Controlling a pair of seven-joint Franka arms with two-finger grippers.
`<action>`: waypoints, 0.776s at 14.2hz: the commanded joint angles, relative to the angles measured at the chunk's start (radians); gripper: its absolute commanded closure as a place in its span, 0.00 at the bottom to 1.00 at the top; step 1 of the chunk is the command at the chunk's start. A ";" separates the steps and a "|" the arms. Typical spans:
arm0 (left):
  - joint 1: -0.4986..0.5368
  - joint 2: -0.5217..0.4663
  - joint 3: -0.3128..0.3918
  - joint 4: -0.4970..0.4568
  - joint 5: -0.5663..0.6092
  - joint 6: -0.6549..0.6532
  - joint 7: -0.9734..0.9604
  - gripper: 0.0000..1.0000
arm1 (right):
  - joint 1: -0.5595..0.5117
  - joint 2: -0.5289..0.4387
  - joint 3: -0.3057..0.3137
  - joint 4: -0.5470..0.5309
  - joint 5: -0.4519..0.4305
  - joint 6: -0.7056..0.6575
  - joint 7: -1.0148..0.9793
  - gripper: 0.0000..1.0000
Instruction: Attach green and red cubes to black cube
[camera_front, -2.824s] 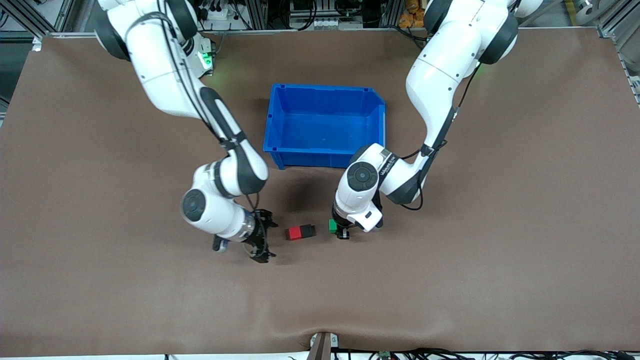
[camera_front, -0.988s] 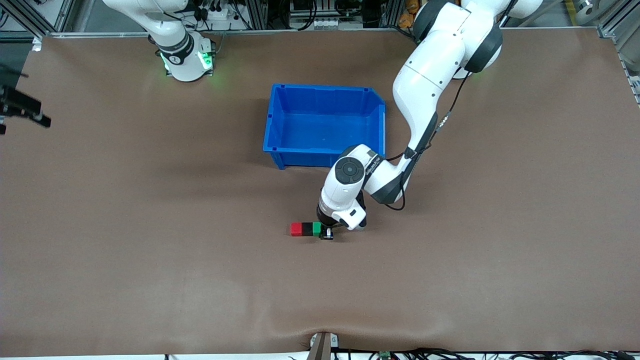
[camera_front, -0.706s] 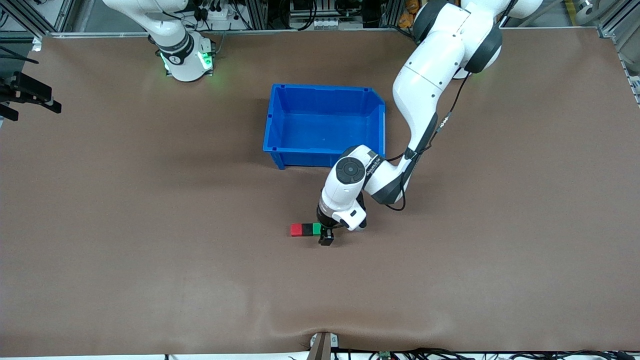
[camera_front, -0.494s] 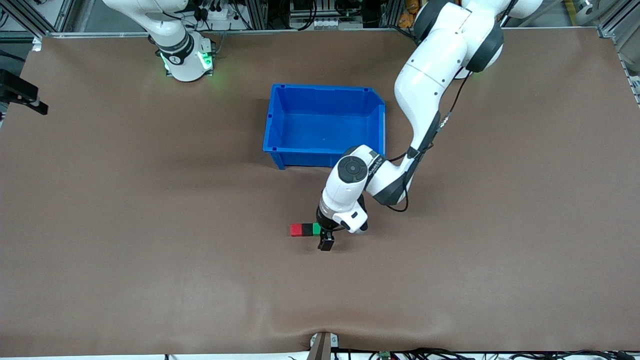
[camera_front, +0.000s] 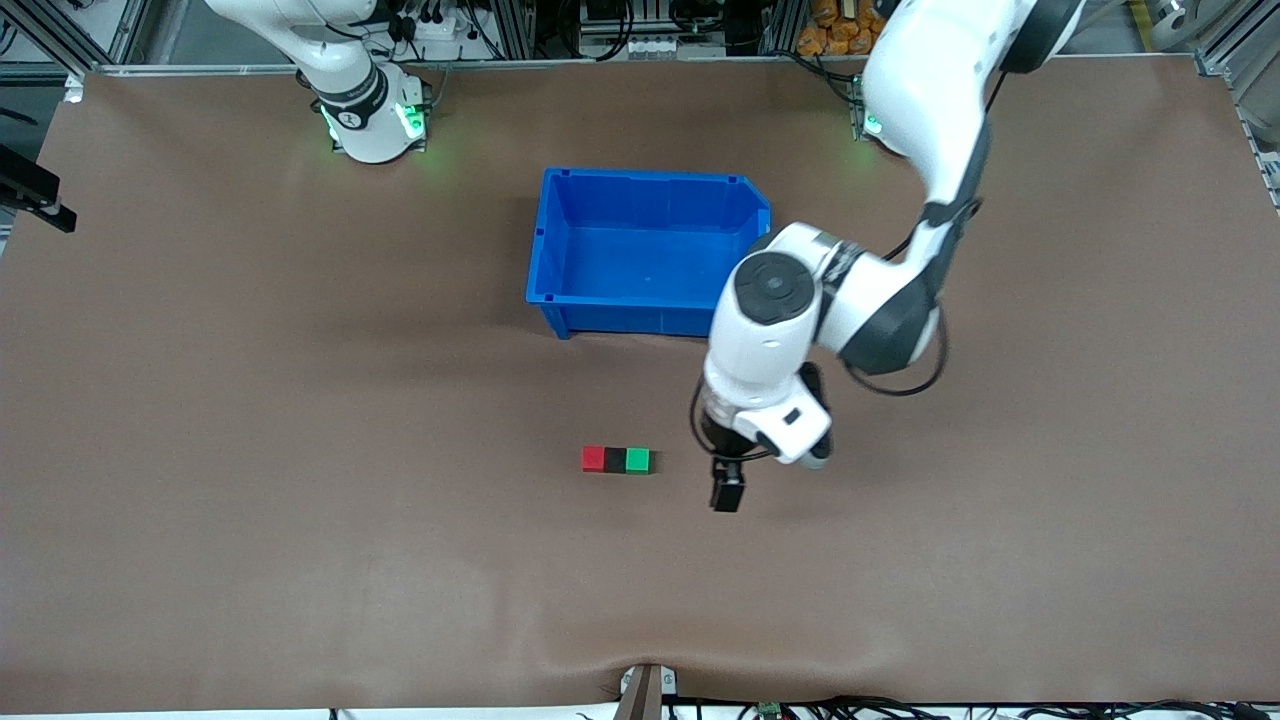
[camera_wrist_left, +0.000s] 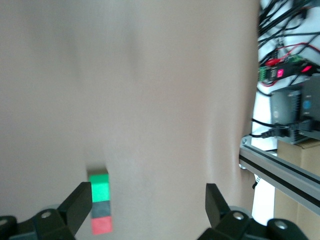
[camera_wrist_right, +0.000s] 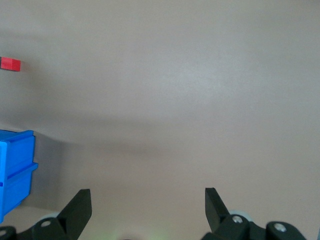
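The red cube (camera_front: 593, 459), the black cube (camera_front: 614, 459) and the green cube (camera_front: 637, 460) lie in one touching row on the brown table, black in the middle. My left gripper (camera_front: 728, 486) is open and empty, up over the table beside the row's green end, toward the left arm's end. In the left wrist view the green cube (camera_wrist_left: 99, 185), black cube (camera_wrist_left: 101, 209) and red cube (camera_wrist_left: 102, 226) show by one finger of my open left gripper (camera_wrist_left: 147, 205). My right gripper (camera_wrist_right: 147, 205) is open and empty, at the table's edge (camera_front: 35, 190); its wrist view shows the red cube (camera_wrist_right: 10, 64).
An empty blue bin (camera_front: 650, 176) stands farther from the front camera than the cube row, and its corner shows in the right wrist view (camera_wrist_right: 17, 150). Cables and a metal frame (camera_wrist_left: 280, 170) lie past the table's front edge.
My left gripper has opened off the green cube, risen and moved away toward the left arm's end. The three cubes stay in their row. My right arm has withdrawn to the table's edge.
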 joint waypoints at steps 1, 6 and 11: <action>0.062 -0.096 -0.005 -0.046 0.018 -0.109 0.191 0.00 | 0.024 0.009 0.014 0.023 -0.034 -0.014 -0.006 0.00; 0.185 -0.339 -0.018 -0.259 -0.002 -0.169 0.555 0.00 | 0.025 0.009 0.014 0.020 -0.033 -0.033 0.120 0.00; 0.321 -0.611 -0.018 -0.538 -0.101 -0.165 1.013 0.00 | 0.021 0.009 0.012 0.020 -0.033 -0.040 0.125 0.00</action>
